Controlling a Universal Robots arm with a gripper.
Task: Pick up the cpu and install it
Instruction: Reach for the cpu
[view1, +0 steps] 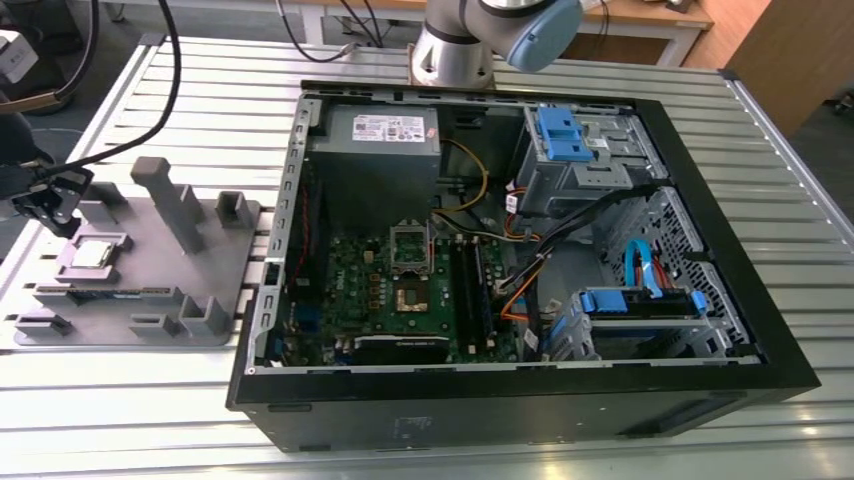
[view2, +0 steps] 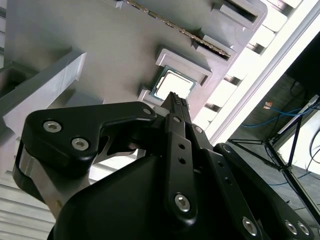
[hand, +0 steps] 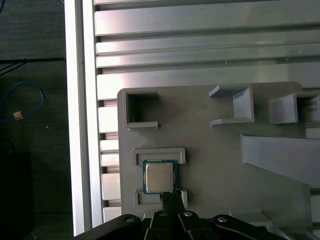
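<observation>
Exterior view shows the gripper (view1: 56, 218) at nine o'clock, its fingers pressed together and empty. The cpu (view1: 91, 255) lies flat in the grey holder (view1: 154, 268), at the gripper's five o'clock.

I count one cpu (hand: 159, 176), one grey holder tray (view1: 134, 275) and one gripper (hand: 170, 195), mine, with two fingers (hand: 175, 202) pressed together. In the exterior view, at three o'clock from the tray, stands one open computer case (view1: 534, 400). It holds one green motherboard (view1: 360, 290), with one power supply (view1: 380, 130) at the board's twelve o'clock. There are two blue drive brackets (view1: 561, 135), the first at the board's one o'clock and the second bracket (view1: 641, 300) at three o'clock. There is one slatted table (view1: 214, 90).
</observation>
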